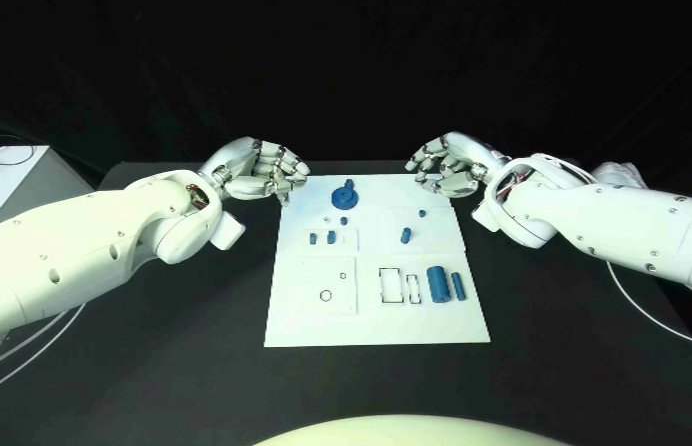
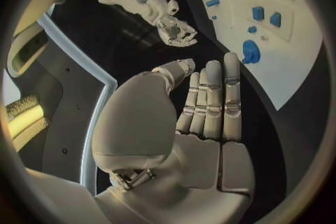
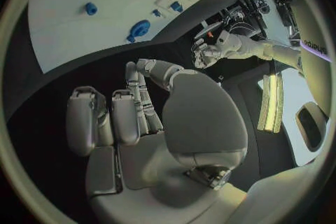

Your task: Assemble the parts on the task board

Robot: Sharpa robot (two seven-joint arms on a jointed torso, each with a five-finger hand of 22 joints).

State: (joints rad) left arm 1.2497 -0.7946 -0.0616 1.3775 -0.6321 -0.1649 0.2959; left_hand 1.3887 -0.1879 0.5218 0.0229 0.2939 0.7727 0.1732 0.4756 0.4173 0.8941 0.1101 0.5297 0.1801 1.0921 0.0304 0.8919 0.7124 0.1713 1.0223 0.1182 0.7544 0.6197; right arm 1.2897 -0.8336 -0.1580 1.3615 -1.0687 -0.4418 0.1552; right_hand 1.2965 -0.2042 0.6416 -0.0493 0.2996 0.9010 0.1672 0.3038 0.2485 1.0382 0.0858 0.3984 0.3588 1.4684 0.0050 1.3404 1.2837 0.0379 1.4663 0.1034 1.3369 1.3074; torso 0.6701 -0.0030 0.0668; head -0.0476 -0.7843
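The white board (image 1: pixel 378 318) lies mid-surface with small blue parts (image 1: pixel 437 285) on it; both the left robot hand (image 1: pixel 268 174) and right robot hand (image 1: pixel 449 166) hover off its far corners, fingers apart, holding nothing. The parts look light, rigid and smooth, likely slippery, best pinched across their sides. The left wrist view shows the round blue piece (image 2: pixel 251 51) standing proud of the board, which the head view flattens.

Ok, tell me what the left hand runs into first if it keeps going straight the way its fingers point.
Probably the far corner of the task board: in the left wrist view the left hand holds nothing, and its fingers aim at the round blue part there. Height above the table is unclear, so it might pass over.
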